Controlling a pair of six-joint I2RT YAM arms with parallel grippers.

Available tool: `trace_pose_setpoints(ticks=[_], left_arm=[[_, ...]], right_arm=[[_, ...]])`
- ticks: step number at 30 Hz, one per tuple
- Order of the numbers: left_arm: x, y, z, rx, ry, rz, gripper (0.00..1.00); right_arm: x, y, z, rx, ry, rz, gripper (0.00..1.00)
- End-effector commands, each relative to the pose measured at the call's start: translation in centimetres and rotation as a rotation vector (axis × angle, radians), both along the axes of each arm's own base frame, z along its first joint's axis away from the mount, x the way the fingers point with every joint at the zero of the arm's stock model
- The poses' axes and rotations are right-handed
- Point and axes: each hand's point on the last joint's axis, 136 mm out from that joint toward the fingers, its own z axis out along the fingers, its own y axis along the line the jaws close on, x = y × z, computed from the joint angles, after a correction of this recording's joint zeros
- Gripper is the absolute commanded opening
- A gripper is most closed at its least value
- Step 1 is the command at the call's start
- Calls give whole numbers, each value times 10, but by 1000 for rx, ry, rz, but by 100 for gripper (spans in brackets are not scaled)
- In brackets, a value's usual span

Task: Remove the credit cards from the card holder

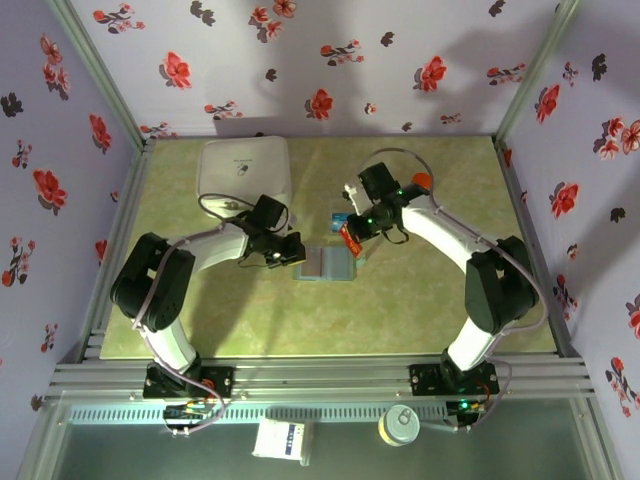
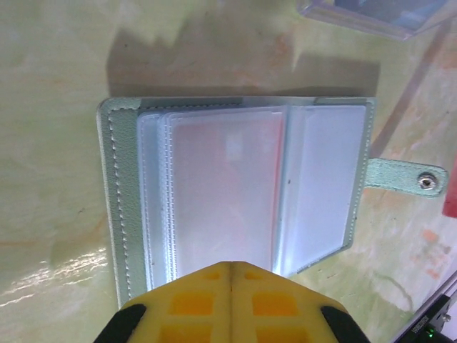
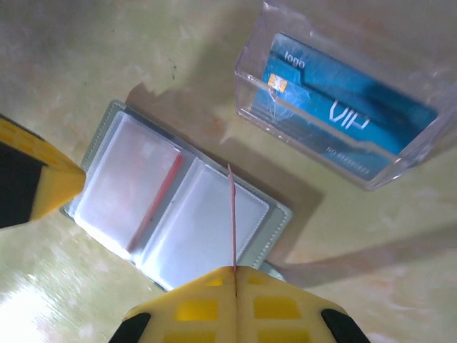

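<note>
Two tools closed: I see R tool (image 3: 234, 273) pinching red card (image 3: 231, 214) edge-on above open holder (image 3: 143, 179); L tool (image 2: 232, 267) empty, at holder's edge.

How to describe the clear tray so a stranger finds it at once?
Start at the big white box at the far left. Right of it, beyond the open card holder, sits the clear tray. It alone is see-through, holding a blue card.

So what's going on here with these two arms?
The right gripper is shut on a red card, seen edge-on over the open card holder. The left gripper is shut, its tips over the holder's edge. A blue VIP card already lies in the clear tray.
</note>
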Motion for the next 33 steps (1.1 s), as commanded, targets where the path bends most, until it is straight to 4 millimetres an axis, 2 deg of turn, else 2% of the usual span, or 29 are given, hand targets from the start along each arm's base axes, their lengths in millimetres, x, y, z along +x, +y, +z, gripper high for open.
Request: trace_pose_setpoints(ticks=[1,7,14,22,28,33], left_arm=[[0,5,13,-2,-16,8,1],[-3,15,20,3,-28,20,2],[-5,27,26,10,-41,53,1],[-6,31,24,24,-41,61,1],[-4,31,22,28,-39,72,1],[-2,32,18,37,-30,73,1]], right_arm=[[4,-10,9,-125,-66,202,0],[10,0,22,-175,-150,515,0],[32,1,29,-229,-204,699,0],[66,0,34,-192,-189,767,0],[89,5,27,-175,-166,794,0],[100,8,12,-169,-151,807,0]])
